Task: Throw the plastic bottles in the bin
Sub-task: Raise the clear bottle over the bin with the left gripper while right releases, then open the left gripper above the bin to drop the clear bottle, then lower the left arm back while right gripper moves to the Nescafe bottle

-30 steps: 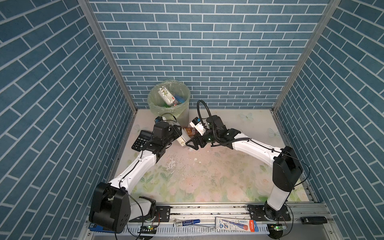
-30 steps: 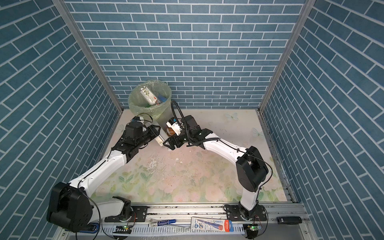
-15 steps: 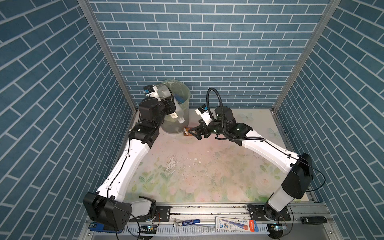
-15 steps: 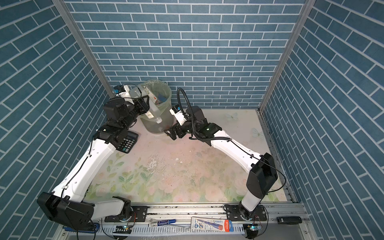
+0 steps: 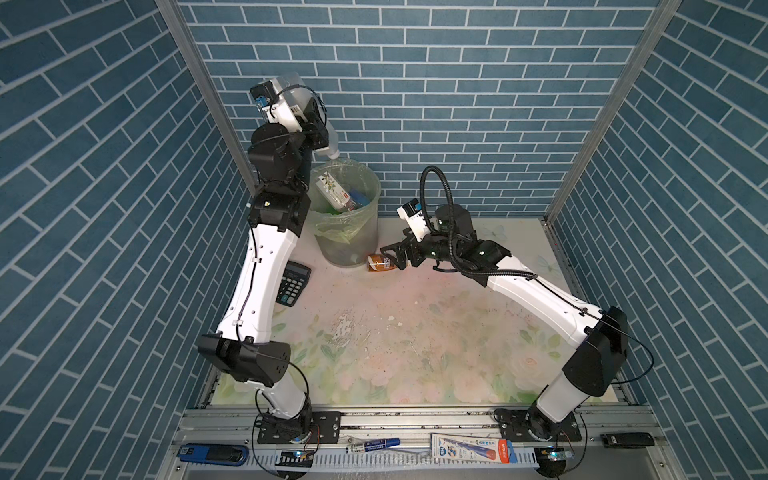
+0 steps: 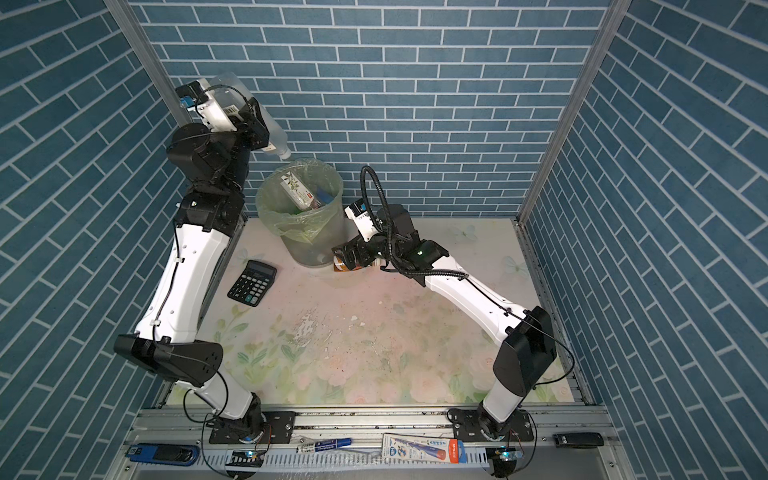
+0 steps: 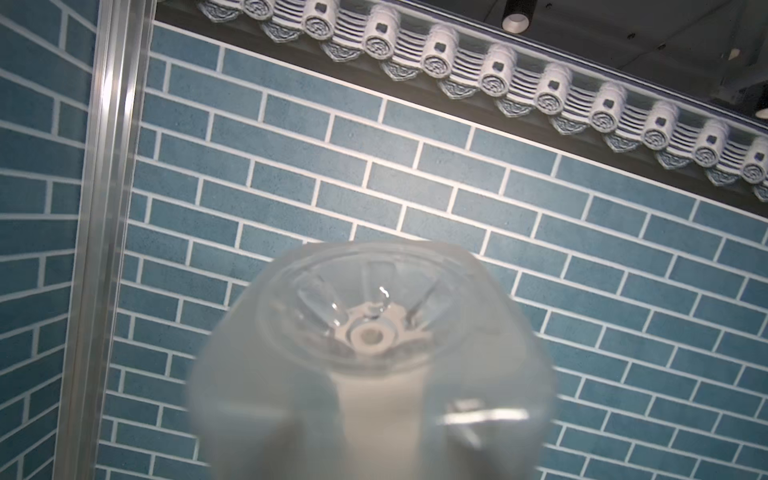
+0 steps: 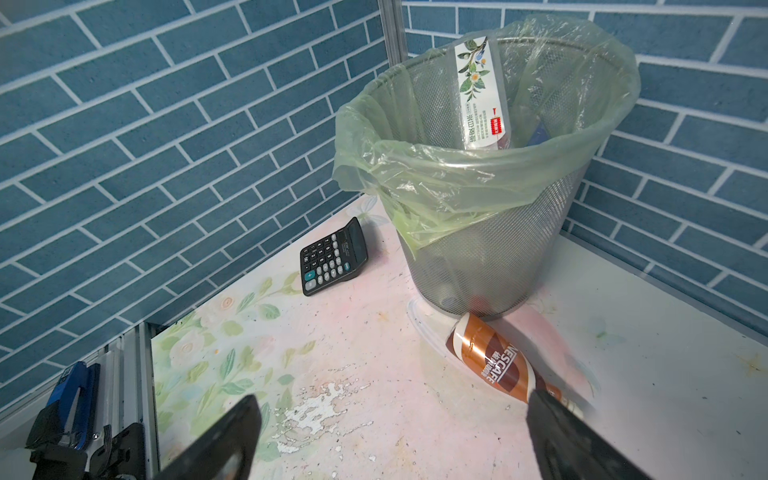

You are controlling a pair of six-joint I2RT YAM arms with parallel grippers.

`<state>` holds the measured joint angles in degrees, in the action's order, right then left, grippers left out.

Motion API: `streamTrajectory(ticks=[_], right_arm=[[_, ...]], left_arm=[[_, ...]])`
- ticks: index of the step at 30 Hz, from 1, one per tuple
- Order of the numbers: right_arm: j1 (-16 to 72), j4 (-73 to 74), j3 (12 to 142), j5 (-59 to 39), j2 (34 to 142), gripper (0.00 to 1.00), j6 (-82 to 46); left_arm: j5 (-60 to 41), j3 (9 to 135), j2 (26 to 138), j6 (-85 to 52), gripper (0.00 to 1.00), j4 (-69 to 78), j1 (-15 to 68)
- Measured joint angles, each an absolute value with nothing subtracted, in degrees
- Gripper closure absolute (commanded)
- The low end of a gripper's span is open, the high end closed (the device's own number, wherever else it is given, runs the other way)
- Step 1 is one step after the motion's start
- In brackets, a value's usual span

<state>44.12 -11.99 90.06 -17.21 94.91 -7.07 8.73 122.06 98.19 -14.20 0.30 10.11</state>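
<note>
High at the upper left of a top view, the left gripper [image 5: 314, 129] clamps its fingers on a clear bottle [image 5: 329, 143] tilted cap-down just above the bin [image 5: 357, 245], which already holds several bottles [image 5: 338, 193]. At centre, the right gripper [image 5: 394, 257], fingers spread wide and empty, sits beside a brown-wrapped bottle [image 5: 379, 263] lying on the table [image 5: 415, 332] just beside the bin's foot. Nearly done, I judge: one drop, one last pick-up.

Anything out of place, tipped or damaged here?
A brown-wrapped bottle lies on its side at the foot of the bin, not in it. A black calculator lies near the bin. The table's floral cover is scuffed and flaking near its middle.
</note>
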Motion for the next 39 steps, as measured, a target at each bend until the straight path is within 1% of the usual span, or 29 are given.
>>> streamTrajectory(ticks=[1, 2, 3, 4, 6, 9, 13, 18, 24, 27, 33, 39], right_arm=[[43.81, -11.99, 90.06, -17.23, 94.91, 0.01, -7.09], [43.64, -11.99, 90.06, -17.28, 94.91, 0.01, -7.16], [43.44, -11.97, 90.06, -17.30, 94.94, 0.01, -7.18], [43.33, -11.99, 90.06, -17.32, 94.94, 0.01, -7.20], [43.07, -11.99, 90.06, -17.34, 95.00, 0.01, -7.20], [42.83, -11.99, 90.06, -17.34, 95.09, 0.01, -7.20], [42.61, -11.92, 90.06, -17.72, 95.42, 0.01, -7.57], [42.44, -11.55, 89.95, -18.39, 95.85, 0.01, -8.21], [41.82, -9.78, 88.31, -18.72, 95.85, 0.01, -10.35], [40.86, -9.91, 87.64, -18.11, 95.85, 0.01, -11.44], [37.95, -10.31, 87.64, -15.90, 96.95, 0.01, -13.74], [32.82, -12.05, 89.43, -14.72, 104.66, 0.01, -18.02]], left_arm=[[8.40, 123.33, 100.22, -15.40, 0.28, 0.56, 9.54], [8.14, 124.44, 102.10, -16.88, 0.21, 0.40, 9.15], [7.60, 126.32, 104.68, -18.57, 0.19, -0.47, 8.69], [6.33, 128.95, 108.07, -20.36, 0.14, -1.96, 8.19], [2.94, 133.62, 114.06, -23.83, 0.01, -5.63, 7.35], [-2.02, 134.82, 119.81, -27.57, 0.01, -10.96, 6.66], [-5.58, 128.33, 118.91, -30.61, 0.01, -13.67, 6.63], [-7.40, 122.61, 110.93, -32.32, 0.01, -13.61, 6.83], [-8.54, 120.05, 99.63, -33.91, 0.01, -9.28, 6.96], [-9.19, 116.55, 95.35, -34.85, 0.01, -6.96, 7.46], [-10.66, 101.78, 88.82, -37.23, 0.01, -3.25, 10.50], [-10.76, 82.83, 82.81, -38.04, 0.01, 0.14, 16.23]])
